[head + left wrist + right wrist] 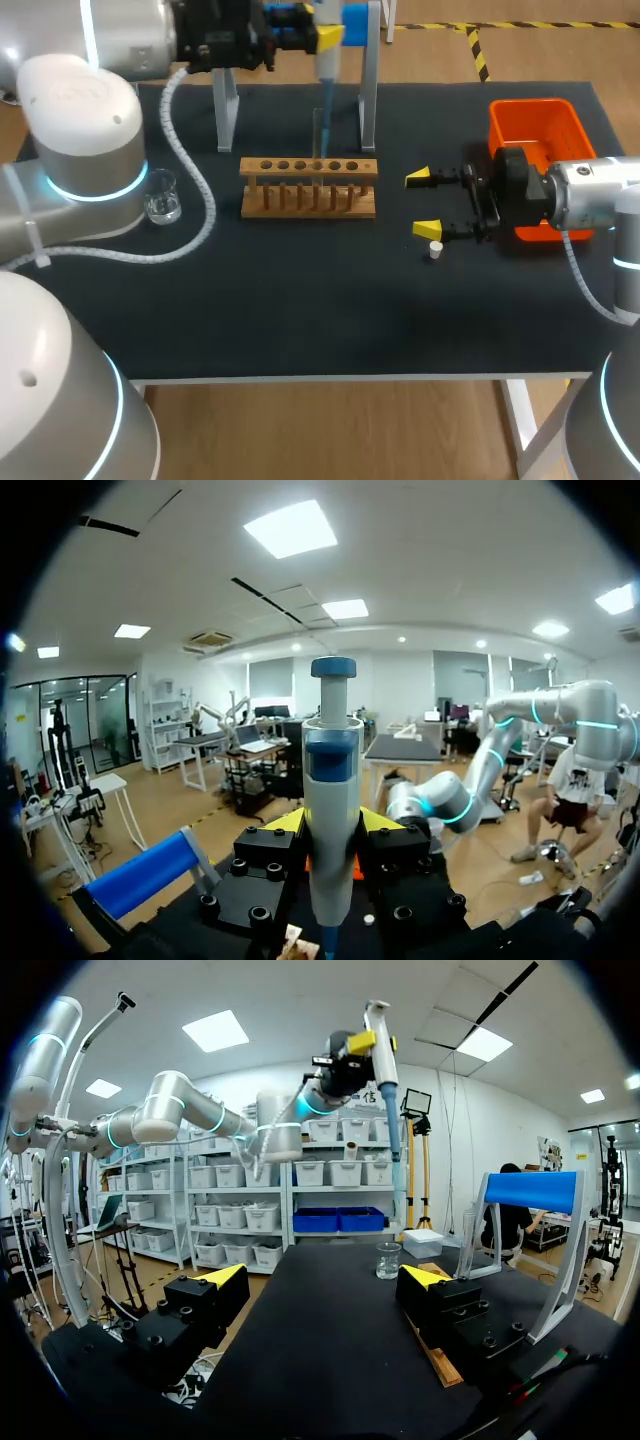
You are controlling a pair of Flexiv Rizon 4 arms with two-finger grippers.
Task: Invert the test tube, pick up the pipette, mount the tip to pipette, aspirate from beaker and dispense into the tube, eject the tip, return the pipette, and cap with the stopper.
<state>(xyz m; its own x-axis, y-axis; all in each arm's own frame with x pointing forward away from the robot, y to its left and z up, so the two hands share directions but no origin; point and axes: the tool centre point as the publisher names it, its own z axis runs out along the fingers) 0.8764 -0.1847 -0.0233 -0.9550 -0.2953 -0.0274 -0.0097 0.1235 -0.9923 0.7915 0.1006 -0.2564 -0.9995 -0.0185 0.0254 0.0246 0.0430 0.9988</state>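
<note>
Left hand [331, 830]: closed around pipette [331, 770], held upright, long axis vertical. Off to the side of its lower end: test tube [320, 135] standing in wooden rack [308, 187] on counter [300, 320]; clear of mouth. Right hand [423, 204]: spread wide, empty, low over counter; white stopper [435, 250] just beside one fingertip [427, 229].

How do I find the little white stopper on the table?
Find the orange bin on the right side of the table; the right arm's fingers stick out just left of it. The stopper sits beside the yellow fingertip nearer the front edge, the only tiny white thing there.
</note>
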